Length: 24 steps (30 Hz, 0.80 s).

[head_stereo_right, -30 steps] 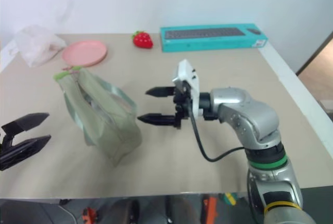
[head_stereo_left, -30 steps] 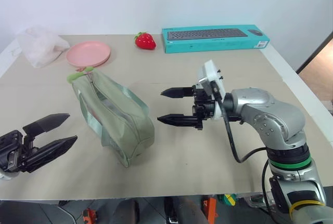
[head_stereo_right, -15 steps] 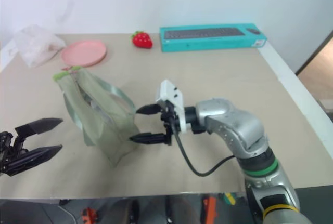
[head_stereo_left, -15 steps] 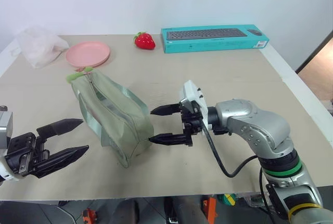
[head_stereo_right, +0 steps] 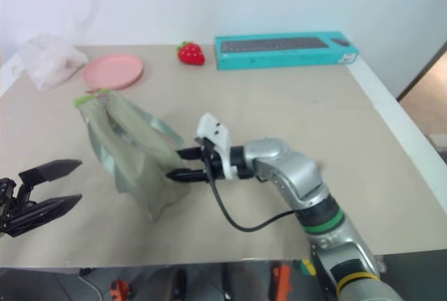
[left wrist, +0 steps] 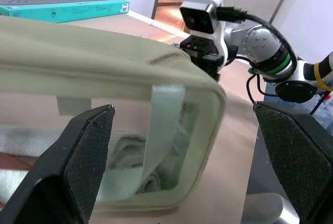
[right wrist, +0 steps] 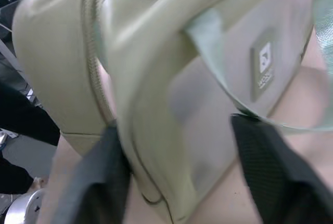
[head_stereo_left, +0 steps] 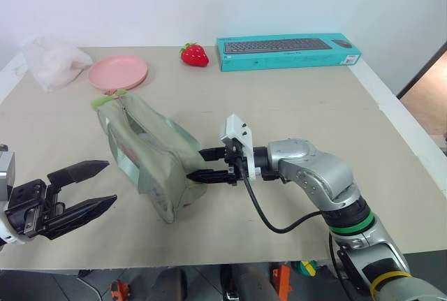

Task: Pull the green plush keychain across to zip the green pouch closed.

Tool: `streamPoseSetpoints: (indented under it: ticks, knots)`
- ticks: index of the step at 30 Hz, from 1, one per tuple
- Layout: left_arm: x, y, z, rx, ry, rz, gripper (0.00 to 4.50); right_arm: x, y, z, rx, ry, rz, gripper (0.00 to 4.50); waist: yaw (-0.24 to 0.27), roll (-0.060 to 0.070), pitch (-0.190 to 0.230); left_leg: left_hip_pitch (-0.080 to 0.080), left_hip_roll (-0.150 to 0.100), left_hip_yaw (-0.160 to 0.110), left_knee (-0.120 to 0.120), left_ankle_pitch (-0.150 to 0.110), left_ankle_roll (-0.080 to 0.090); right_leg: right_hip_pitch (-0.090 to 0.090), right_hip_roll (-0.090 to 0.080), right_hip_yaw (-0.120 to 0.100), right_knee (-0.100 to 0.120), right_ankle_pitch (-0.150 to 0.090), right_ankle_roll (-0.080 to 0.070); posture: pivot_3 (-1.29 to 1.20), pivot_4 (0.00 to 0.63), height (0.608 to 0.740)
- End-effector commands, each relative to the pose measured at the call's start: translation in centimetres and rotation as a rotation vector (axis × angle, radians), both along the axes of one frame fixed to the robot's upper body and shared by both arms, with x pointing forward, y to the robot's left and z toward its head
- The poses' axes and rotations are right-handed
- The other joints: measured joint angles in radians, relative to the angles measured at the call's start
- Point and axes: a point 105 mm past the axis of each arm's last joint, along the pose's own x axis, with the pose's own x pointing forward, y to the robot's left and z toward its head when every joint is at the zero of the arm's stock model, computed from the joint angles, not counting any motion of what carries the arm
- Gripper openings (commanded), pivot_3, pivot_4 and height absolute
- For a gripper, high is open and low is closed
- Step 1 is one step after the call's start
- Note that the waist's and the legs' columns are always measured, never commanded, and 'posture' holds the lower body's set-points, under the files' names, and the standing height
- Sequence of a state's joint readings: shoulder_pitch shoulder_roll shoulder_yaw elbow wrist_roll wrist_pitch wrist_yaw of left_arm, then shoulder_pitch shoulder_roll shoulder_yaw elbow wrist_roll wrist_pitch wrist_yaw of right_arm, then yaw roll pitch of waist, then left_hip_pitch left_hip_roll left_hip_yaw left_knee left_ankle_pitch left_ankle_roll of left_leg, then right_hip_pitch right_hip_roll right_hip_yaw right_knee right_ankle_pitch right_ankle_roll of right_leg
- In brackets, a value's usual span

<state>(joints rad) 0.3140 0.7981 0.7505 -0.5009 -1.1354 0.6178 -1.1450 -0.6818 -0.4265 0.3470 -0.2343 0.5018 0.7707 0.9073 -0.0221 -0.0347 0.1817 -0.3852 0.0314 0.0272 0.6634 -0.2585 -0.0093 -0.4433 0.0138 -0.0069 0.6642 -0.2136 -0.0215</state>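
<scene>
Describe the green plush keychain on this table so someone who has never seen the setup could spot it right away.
Start at the pale green pouch lying in the middle of the table, then follow its top zipper to the end nearest the pink plate. The green plush keychain sits at that far corner. It is small, curved and bright lime, far more vivid than the pouch, unlike the red strawberry toy further back.

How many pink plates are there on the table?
1. The pink plate lies at the table's far left, between the white plastic bag and the red strawberry toy. Nothing suggests a hidden second one.
</scene>
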Motion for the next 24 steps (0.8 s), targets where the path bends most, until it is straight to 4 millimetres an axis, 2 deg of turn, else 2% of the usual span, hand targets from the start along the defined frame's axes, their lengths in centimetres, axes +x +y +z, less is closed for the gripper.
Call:
streamPoseSetpoints:
  ticks: [1, 4, 7, 11, 15, 18, 21, 24]
  knots:
    - [-0.3, 0.3, 0.5, 0.010, -0.039, 0.015, 4.45, -0.4, 0.0, 0.3, -0.006, -0.047, 0.037, 0.99, 0.000, 0.000, 0.000, 0.000, 0.000, 0.000, 0.000, 0.000, 0.000, 0.000, 0.000, 0.000, 0.000, 0.000, 0.000, 0.00, 0.150, 0.740]
    - [-0.3, 0.3, 0.6, 0.007, -0.041, 0.016, 4.45, -0.9, -0.3, 0.0, -0.021, -0.058, 0.073, 0.03, 0.000, 0.000, 0.000, 0.000, 0.000, 0.000, 0.000, 0.000, 0.000, 0.000, 0.000, 0.000, 0.000, 0.000, 0.000, 0.00, 0.150, 0.740]
    - [-0.4, 0.3, 0.7, 0.001, -0.045, 0.020, 4.45, -0.6, -0.8, -0.1, -0.041, -0.098, 0.082, 0.03, 0.000, 0.000, 0.000, 0.000, 0.000, 0.000, 0.000, 0.000, 0.000, 0.000, 0.000, 0.000, 0.000, 0.000, 0.000, 0.00, 0.150, 0.740]
    - [-0.3, 0.7, 1.0, -0.015, -0.051, 0.029, 4.45, 1.5, -2.9, 0.5, -0.090, -0.308, 0.080, 0.03, 0.000, 0.000, 0.000, 0.000, -0.001, 0.000, 0.000, 0.000, 0.000, 0.000, -0.001, 0.000, 0.000, -0.001, 0.000, 0.00, 0.150, 0.740]
    - [0.1, 1.1, 1.5, -0.045, -0.059, 0.035, 4.45, 2.1, -5.1, 2.3, -0.091, -0.422, 0.213, 0.03, 0.003, 0.000, 0.000, -0.001, -0.003, 0.000, 0.001, 0.000, 0.000, 0.001, -0.002, 0.000, 0.000, -0.001, 0.001, 0.00, 0.150, 0.740]
    - [0.4, 1.2, 1.8, -0.056, -0.066, 0.039, 4.45, 4.5, -6.2, 3.7, -0.131, -0.513, 0.204, 0.03, 0.000, 0.000, 0.000, 0.000, -0.002, 0.000, 0.002, 0.000, 0.000, 0.001, -0.002, 0.001, -0.001, 0.000, 0.001, 0.00, 0.150, 0.740]
    - [0.5, 1.3, 2.0, -0.066, -0.069, 0.046, 4.45, 6.2, -6.5, 5.2, -0.148, -0.603, 0.206, 0.03, -0.002, 0.000, 0.001, 0.000, -0.001, 0.001, 0.002, 0.000, 0.000, 0.001, 0.000, 0.001, 0.000, 0.001, 0.000, 0.00, 0.150, 0.740]
    - [0.5, 1.5, 2.1, -0.068, -0.066, 0.058, 4.45, 5.7, -5.6, 6.5, -0.081, -0.621, 0.279, 0.03, -0.002, 0.000, 0.001, 0.000, 0.001, 0.000, -0.001, 0.000, 0.000, 0.000, 0.002, -0.001, 0.000, -0.001, -0.004, 0.00, 0.150, 0.740]
